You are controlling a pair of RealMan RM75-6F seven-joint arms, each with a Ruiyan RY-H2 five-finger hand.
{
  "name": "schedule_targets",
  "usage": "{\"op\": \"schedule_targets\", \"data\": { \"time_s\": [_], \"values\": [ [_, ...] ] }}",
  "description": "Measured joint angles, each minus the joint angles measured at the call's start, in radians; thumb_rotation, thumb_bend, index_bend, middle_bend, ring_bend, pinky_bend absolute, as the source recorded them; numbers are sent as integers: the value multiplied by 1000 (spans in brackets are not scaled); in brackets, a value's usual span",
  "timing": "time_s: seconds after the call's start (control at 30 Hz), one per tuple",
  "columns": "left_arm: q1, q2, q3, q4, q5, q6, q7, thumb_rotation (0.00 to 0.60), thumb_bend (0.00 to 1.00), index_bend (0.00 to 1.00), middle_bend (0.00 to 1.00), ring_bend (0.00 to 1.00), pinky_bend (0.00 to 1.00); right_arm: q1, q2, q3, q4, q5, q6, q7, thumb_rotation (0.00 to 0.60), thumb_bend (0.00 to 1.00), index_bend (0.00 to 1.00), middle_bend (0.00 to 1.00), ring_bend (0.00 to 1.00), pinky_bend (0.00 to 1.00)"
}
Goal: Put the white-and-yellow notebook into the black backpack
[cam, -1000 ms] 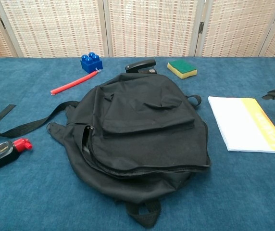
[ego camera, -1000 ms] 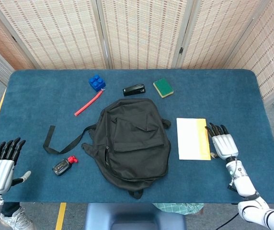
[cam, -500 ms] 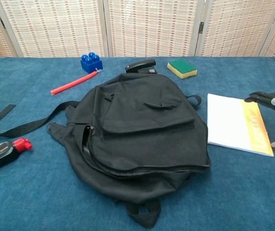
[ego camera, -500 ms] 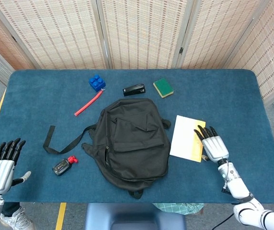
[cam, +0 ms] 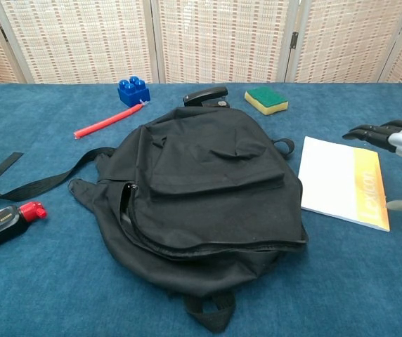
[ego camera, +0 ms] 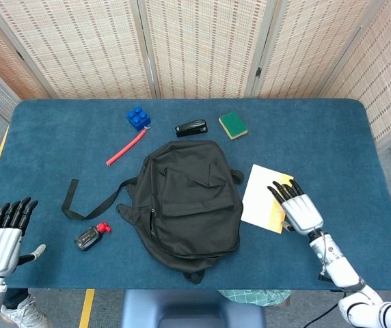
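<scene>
Since the earlier frame the white-and-yellow notebook has slid left to touch the closed black backpack on the tabletop, while the left hand hovers spread and the right hand lies spread over its yellow edge.

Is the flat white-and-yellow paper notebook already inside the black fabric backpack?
No, the notebook lies flat on the table right of the backpack, fully outside it.

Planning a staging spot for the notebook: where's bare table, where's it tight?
Free: the far-right stretch beyond the green sponge, and the near-left corner between the small bottle and the left hand. Crowded: the far edge by the blue block, red pen and stapler; the notebook sits close beside the backpack.
</scene>
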Motion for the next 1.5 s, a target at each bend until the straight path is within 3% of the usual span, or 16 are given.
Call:
{"op": "schedule_targets", "data": {
  "time_s": [0.17,0.6,0.83,1.5],
  "values": [
    [-1,3,1,-16,4,2,12,600,214,58,69,84,0,-7,-20,-16,122,-28,25,50,600,382,66,134,172,94],
    [5,13,6,-36,7,8,21,600,214,57,69,84,0,-8,-175,-42,402,-75,63,168,600,431,70,137,171,94],
    [4,11,8,-33,10,7,17,600,214,57,69,84,0,-12,-214,-65,460,-97,68,192,600,432,71,137,171,94],
    [6,11,8,-27,8,5,11,600,214,56,69,84,0,0,-264,-72,540,-104,57,207,600,432,71,137,170,93]
  ]
}}
